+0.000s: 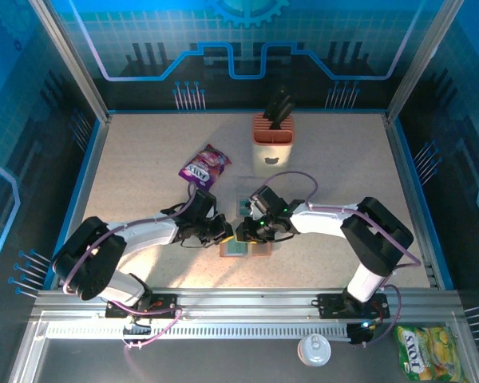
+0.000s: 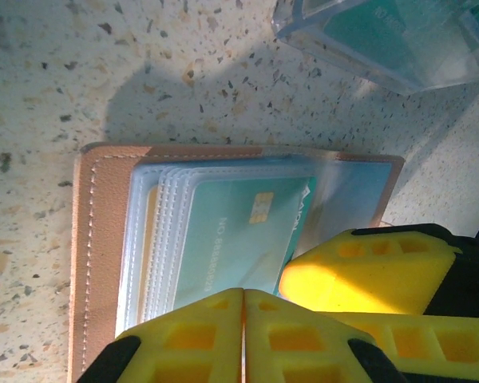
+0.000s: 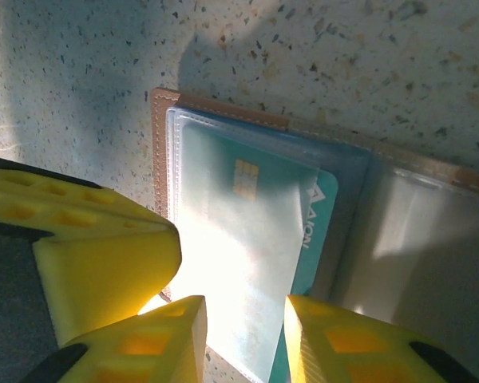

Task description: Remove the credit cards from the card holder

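Observation:
The card holder point(image 2: 100, 239) lies open on the speckled table, brown leather rim around clear sleeves, and also shows in the top view point(image 1: 247, 250). A teal credit card point(image 2: 231, 239) with a gold chip sits in the front sleeve. Its darker teal edge point(image 3: 319, 209) peeks out from under the sleeve. My left gripper point(image 2: 244, 294) is shut, tips together over the card, nothing visible between them. My right gripper point(image 3: 246, 339) hovers over the same card point(image 3: 247, 239), jaws apart with the card's end showing in the gap. Both grippers meet over the holder, left gripper point(image 1: 223, 233) beside right gripper point(image 1: 246, 231).
A clear plastic box point(image 2: 383, 40) holding something teal stands just beyond the holder. A purple snack packet point(image 1: 205, 166) lies back left, a cream-and-orange knife block point(image 1: 272, 140) at the back. A yellow packet point(image 1: 427, 351) and white lid point(image 1: 314, 349) sit off the table's front.

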You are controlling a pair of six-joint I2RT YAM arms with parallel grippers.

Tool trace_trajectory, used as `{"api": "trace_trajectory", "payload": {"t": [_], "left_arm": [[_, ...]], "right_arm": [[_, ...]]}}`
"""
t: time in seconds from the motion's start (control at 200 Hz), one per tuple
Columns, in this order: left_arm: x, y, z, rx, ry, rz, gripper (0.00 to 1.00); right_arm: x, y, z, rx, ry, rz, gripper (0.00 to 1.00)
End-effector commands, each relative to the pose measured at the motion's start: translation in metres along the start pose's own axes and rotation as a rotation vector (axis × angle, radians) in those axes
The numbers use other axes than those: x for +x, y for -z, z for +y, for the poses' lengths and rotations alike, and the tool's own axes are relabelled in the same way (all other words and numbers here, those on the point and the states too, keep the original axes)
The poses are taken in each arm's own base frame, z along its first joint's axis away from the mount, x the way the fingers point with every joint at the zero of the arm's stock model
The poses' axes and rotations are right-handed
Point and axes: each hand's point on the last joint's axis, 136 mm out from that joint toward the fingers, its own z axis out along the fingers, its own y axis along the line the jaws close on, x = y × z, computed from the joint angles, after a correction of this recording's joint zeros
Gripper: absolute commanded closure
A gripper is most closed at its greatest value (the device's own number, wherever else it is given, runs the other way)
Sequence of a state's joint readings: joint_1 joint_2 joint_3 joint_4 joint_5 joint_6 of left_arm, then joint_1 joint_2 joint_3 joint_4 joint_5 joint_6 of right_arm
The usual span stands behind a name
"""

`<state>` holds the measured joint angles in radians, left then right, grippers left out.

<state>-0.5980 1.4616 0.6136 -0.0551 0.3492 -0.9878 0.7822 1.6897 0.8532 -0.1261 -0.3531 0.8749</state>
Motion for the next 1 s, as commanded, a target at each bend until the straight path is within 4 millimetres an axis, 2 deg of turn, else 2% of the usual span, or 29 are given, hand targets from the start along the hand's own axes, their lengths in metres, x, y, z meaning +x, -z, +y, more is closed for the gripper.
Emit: {"api": "trace_trajectory", "payload": {"t": [0.0,0.515,0.995], "left_arm": [[0.004,0.004,-0.004,-0.005,-0.024,0.017,0.89],[0.01,0.001,0.011,-0.033,-0.009,0.024,0.9],[0.011,-0.002,0.018,-0.057,0.0,0.03,0.9]], "right_arm": [[-0.009,0.0,0.006,-0.027,-0.006,-0.008,0.68],[-0.004,0.002,-0.008,0.032,0.0,-0.013,0.68],[-0.005,0.01,-0.012,0.058,0.009,-0.029,0.68]]}}
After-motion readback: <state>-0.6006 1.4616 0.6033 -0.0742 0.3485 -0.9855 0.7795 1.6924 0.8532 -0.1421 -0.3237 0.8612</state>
